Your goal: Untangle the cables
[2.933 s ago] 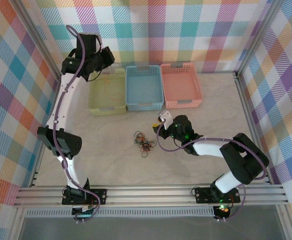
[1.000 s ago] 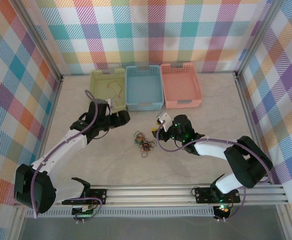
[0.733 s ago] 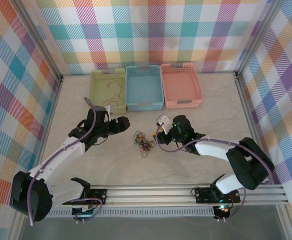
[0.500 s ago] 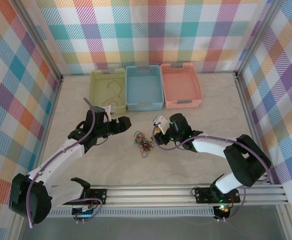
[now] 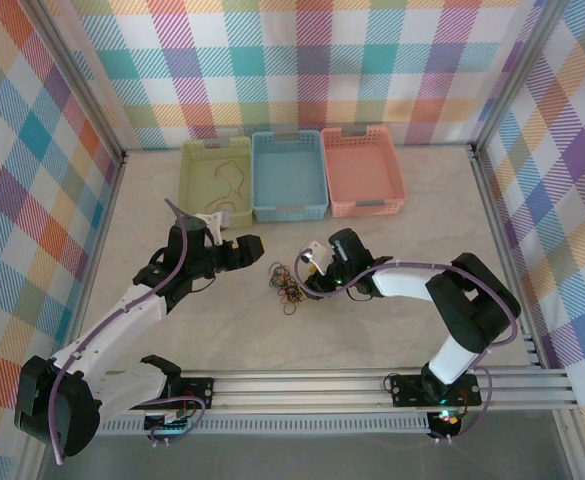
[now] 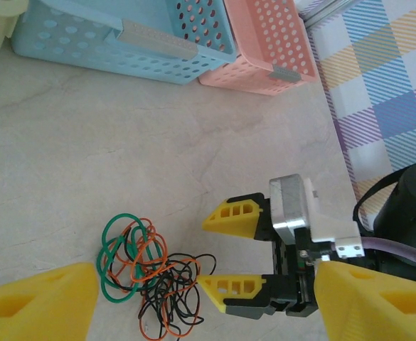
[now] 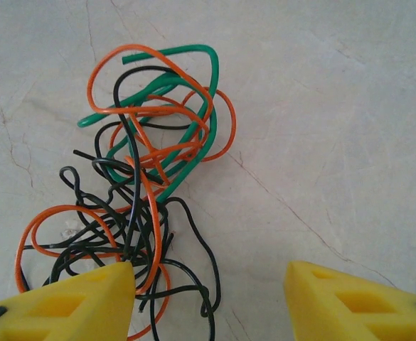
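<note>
Brought left end effector [image 5: 253, 243] down from the far-left corner to 10 o'clock of the cables [image 5: 290, 283]; spread wide, empty. Edged right end effector [image 5: 308, 270] in at 2 o'clock; also spread, pinching nothing. Cables lying as one tangle mid-table, 6 o'clock of the blue basket [image 5: 290, 212]. Suggest pinching just the green loop [image 7: 168, 51] on the left-arm side, pinning the knot opposite, pulling slowly. Working on a smooth, pale marbled table [image 5: 402, 260]; plaid walls [image 5: 312, 60] all round.
</note>
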Controlling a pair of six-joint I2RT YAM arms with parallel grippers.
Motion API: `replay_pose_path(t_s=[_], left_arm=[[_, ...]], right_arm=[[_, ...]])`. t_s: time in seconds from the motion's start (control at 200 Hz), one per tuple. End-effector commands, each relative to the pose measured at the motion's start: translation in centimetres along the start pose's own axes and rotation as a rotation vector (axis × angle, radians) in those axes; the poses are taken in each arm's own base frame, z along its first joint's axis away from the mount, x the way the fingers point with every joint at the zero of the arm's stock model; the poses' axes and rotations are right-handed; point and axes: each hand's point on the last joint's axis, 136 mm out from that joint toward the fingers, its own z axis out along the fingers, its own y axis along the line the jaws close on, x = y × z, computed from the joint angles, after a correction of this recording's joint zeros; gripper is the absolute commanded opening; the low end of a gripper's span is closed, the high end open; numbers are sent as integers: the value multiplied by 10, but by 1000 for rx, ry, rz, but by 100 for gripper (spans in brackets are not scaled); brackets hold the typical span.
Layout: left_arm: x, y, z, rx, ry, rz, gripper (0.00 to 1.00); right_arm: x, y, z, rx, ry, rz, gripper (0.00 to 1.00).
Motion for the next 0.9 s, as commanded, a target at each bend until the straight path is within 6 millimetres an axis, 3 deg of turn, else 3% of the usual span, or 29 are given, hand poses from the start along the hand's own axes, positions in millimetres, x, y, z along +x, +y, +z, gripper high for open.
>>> replay_pose_path(t_s=[0.0,0.24,0.475,0.895], left_arm=[[4,-3,3,27,6,27,80],[6,-1,4,19,18,23,80],[8,0,7,14,29,19,80],[20,-6,14,43,82,47,79]], right_arm=[[1,7,8,-50,58,0,57],[4,7,11,-55,80,8,43],[-5,10,5,-56,45,1,11],[-45,10,-40,53,-235,-76,1]])
